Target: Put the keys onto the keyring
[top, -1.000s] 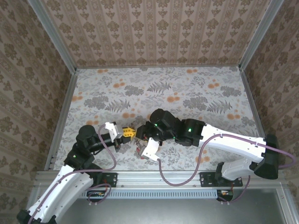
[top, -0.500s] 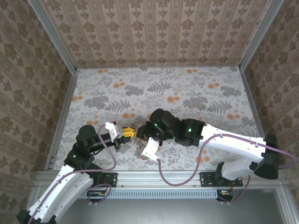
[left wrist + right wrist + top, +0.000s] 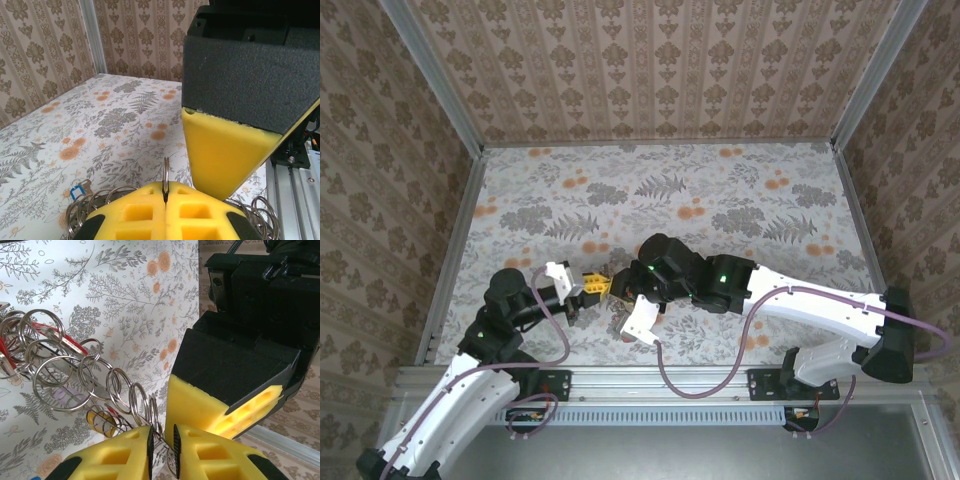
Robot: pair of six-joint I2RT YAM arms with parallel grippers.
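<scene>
The left gripper (image 3: 165,201) has its yellow fingers pressed together, pinching a thin metal ring (image 3: 165,172) that stands upright and nearly edge-on out of the seam between them. More wire loops fan out below and to both sides of those fingers, and a small blue tag (image 3: 76,191) lies among the ones on the left.

The right gripper (image 3: 161,444) is nearly closed. Only a narrow slot is left between its yellow fingers, and the wire of the nearest split rings (image 3: 120,385) sits in that slot, so it is closing around the end of the chain. From there the split rings run in an overlapping row up and away to the left, hanging above the floral table (image 3: 720,190). The keys (image 3: 70,343) are at the far end of that row, red heads threaded among the larger loops, with a yellow piece (image 3: 97,418) closer in.

In the top view the two grippers meet tip to tip near the front left of the table, almost touching, with the bunch just beneath them.
</scene>
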